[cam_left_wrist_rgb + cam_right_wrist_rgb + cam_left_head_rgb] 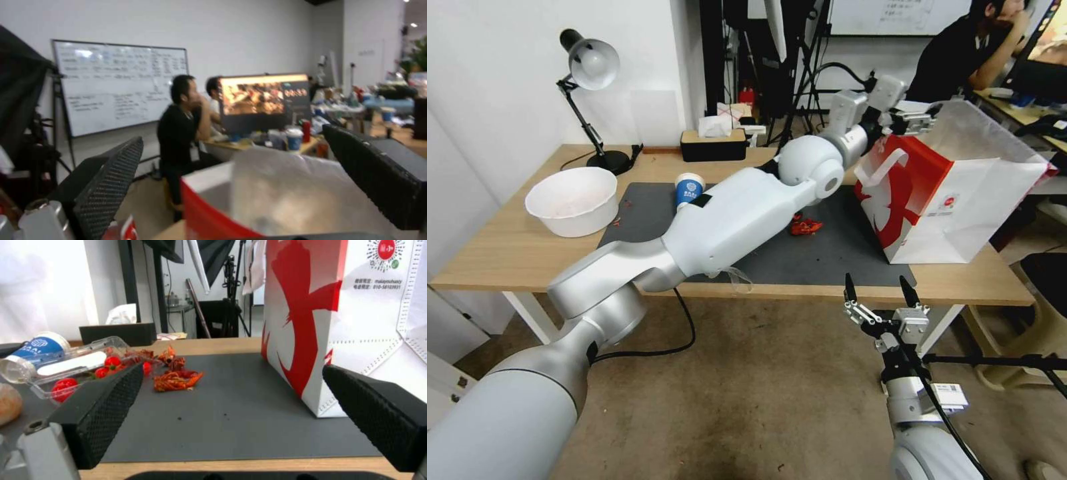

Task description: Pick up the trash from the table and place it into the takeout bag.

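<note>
Light wood table (514, 257) with a dark grey mat (834, 257), set in a cluttered workroom; a desk lamp (589, 67) and a black tissue box (714, 143) stand along its far edge. The red-and-white takeout bag (954, 200) stands open on the mat's right end. The left gripper (917, 121) reaches across the table and hovers at the bag's rim, its fingers apart; the left wrist view shows the bag's mouth just below them, though whether anything lies inside cannot be told. The right gripper (882, 288) hangs parked off the near table edge, jaws spread and empty. Remaining trash lies well apart from both grippers: a blue-and-white paper cup (689, 189) upright on the mat, some red crayfish scraps near the bag, a shallow bowl (572, 200) at the left end, and a clear plastic container (84, 363) on its side. All are probably light; the cup and container crush easily and suit a gentle side grasp, the scraps a pinch from above.
</note>
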You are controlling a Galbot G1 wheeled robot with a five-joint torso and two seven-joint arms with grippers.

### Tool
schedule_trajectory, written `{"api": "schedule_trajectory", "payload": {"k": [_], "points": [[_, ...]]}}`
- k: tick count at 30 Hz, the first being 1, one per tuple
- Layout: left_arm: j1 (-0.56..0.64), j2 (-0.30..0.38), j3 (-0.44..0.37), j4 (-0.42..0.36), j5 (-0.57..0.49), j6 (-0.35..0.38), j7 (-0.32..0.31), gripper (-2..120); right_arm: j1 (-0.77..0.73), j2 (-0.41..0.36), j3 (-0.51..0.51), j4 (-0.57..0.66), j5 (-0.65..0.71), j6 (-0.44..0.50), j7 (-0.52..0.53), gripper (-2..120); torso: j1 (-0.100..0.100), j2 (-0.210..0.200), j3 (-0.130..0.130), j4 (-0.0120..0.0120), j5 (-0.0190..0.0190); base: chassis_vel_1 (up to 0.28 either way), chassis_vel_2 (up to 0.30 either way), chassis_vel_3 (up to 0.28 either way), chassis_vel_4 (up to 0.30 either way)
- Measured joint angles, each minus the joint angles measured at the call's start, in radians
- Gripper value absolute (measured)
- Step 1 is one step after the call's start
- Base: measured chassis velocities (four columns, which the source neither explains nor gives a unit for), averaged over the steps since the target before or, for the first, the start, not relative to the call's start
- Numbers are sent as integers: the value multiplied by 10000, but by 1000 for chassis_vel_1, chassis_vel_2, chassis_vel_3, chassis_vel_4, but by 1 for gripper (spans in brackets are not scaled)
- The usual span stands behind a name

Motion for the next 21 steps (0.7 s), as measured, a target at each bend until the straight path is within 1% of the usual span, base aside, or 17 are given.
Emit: {"api": "schedule_trajectory", "payload": {"k": [1, 2, 5, 6, 10, 11, 12, 14, 15, 18, 19, 20, 21], "points": [[30, 123, -173, -76, 2, -39, -26, 100, -6, 2, -8, 5, -17, -38, 15, 100, 0, -1, 0, 2, 0, 0, 0, 0, 0], [30, 123, -173, -76, 2, -39, -26, 100, -6, 2, -8, 5, -17, -38, 15, 100, 0, -1, 0, 2, 0, 0, 0, 0, 0], [198, 679, -894, -449, 59, -121, -140, 100, -11, -2, -36, 22, -75, -124, 43, 100, 1, 0, 0, 2, -1, 0, 0, 0, 0], [198, 679, -894, -449, 59, -121, -140, 100, -11, -2, -36, 22, -75, -124, 43, 100, 1, 0, 0, 2, -1, 0, 0, 0, 0], [651, 1610, -1733, -1011, 310, -121, -183, 100, -33, -9, -90, 44, -180, -278, 115, 100, 1, 0, 0, 2, -3, 0, 0, 0, 0], [651, 1610, -1733, -1011, 310, -121, -183, 100, -33, -9, -90, 44, -180, -278, 115, 100, 1, 0, 0, 2, -3, 0, 0, 0, 0], [827, 1935, -1911, -1207, 418, -120, -184, 100, -38, -7, -104, 44, -207, -296, 131, 100, 2, 0, 0, 1, -3, 0, 0, 0, 0], [1108, 2358, -2121, -1498, 535, -114, -177, 100, -44, -8, -117, 44, -229, -310, 141, 100, 0, 0, 0, 4, -1, 0, 0, 0, 0], [1108, 2358, -2121, -1498, 535, -114, -177, 100, -44, -8, -117, 44, -229, -310, 141, 100, 0, 0, 0, 4, -1, 0, 0, 0, 0], [1986, 3289, -2581, -2220, 690, -85, -173, 100, -47, -41, -125, 45, -242, -331, 150, 100, 1, 0, 0, 4, -3, 0, 0, 0, 0], [1986, 3289, -2581, -2220, 690, -85, -173, 100, -47, -41, -125, 45, -242, -331, 150, 100, 1, 0, 0, 4, -3, 0, 0, 0, 0], [2188, 3427, -2681, -2381, 756, -84, -170, 100, -44, -49, -126, 44, -241, -337, 152, 100, 1, 0, 0, 5, -4, 0, 0, 0, 0], [2679, 3756, -2935, -2746, 877, -73, -166, 100, -34, -61, -134, 44, -243, -350, 155, 100, 1, 0, 0, 3, -1, 0, 0, 0, 0]]}}
